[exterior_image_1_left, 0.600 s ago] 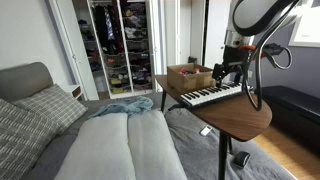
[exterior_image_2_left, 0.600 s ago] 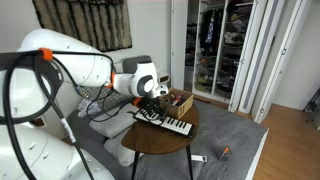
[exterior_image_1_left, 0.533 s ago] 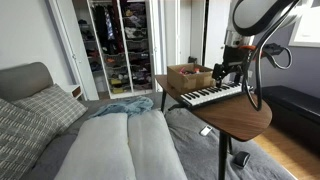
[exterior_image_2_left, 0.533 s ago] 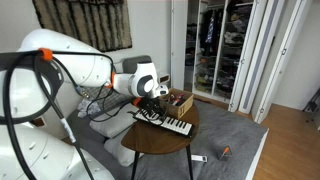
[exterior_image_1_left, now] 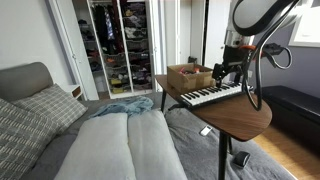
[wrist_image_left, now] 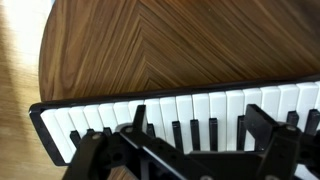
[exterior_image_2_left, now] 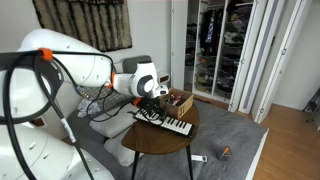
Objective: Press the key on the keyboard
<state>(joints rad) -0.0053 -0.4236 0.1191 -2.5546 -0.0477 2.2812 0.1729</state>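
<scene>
Several keys could be struck at once, since the tool (wrist_image_left: 197,122) is held with its jaws spread wide over the keyboard (wrist_image_left: 190,100). The keyboard, laid across the round desk (exterior_image_1_left: 238,118) beside the brown box (exterior_image_1_left: 188,76), could also be shoved by a slanted press. The arm (exterior_image_2_left: 60,60) is arched over the desk, wrist turned downward, close above the keys.

No change shows since the earlier pictures: the pincer (exterior_image_1_left: 224,74) hangs over the keyboard (exterior_image_1_left: 208,96) as before.
</scene>
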